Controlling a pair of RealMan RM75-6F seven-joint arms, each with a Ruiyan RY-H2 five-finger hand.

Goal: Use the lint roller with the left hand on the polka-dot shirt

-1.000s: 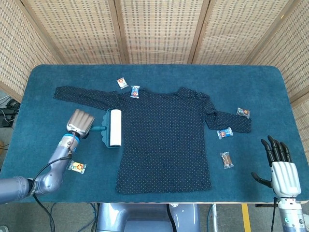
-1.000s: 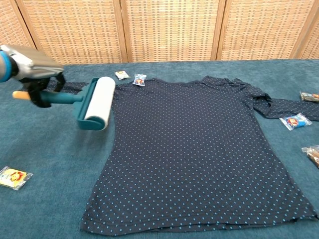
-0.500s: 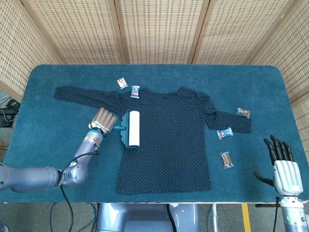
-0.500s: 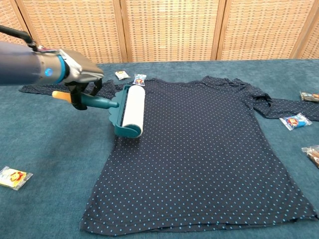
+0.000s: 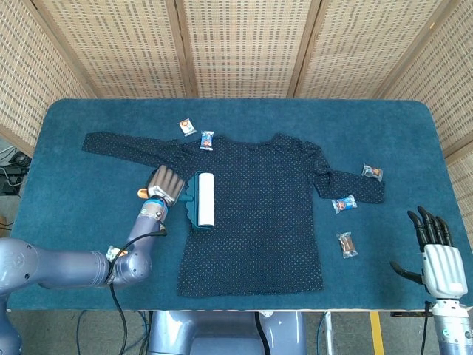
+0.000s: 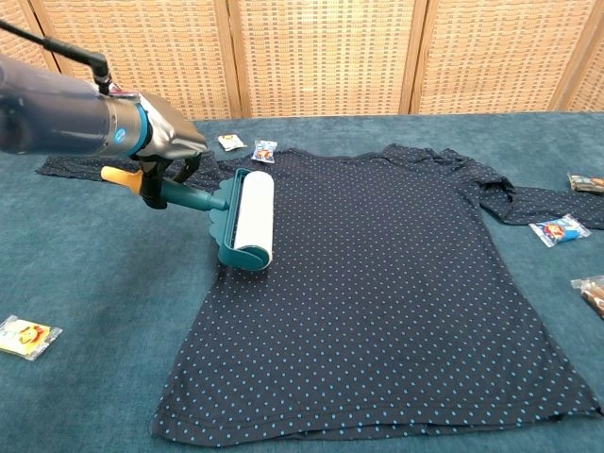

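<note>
Left hand (image 6: 162, 142) grips the lint roller (image 6: 247, 219) by its teal handle; the white roll lies just right of the hand on the polka-dot shirt (image 6: 377, 283), apparently touching the fabric near its left edge. Right hand (image 5: 439, 251) open, fingers spread, well apart from shirt.

This looks like a robot test room or a lab, not a home. The table (image 5: 66, 118) is covered with a dark teal carpet-like cloth, and woven rattan screens (image 5: 236, 44) with wooden frames stand close behind it and at both sides, closing the work area. Small wrapped snacks (image 5: 344, 203) lie scattered on the cloth, like props. At the left edge of the head view, cables (image 5: 9, 174) lie on the floor beyond the screen.
</note>
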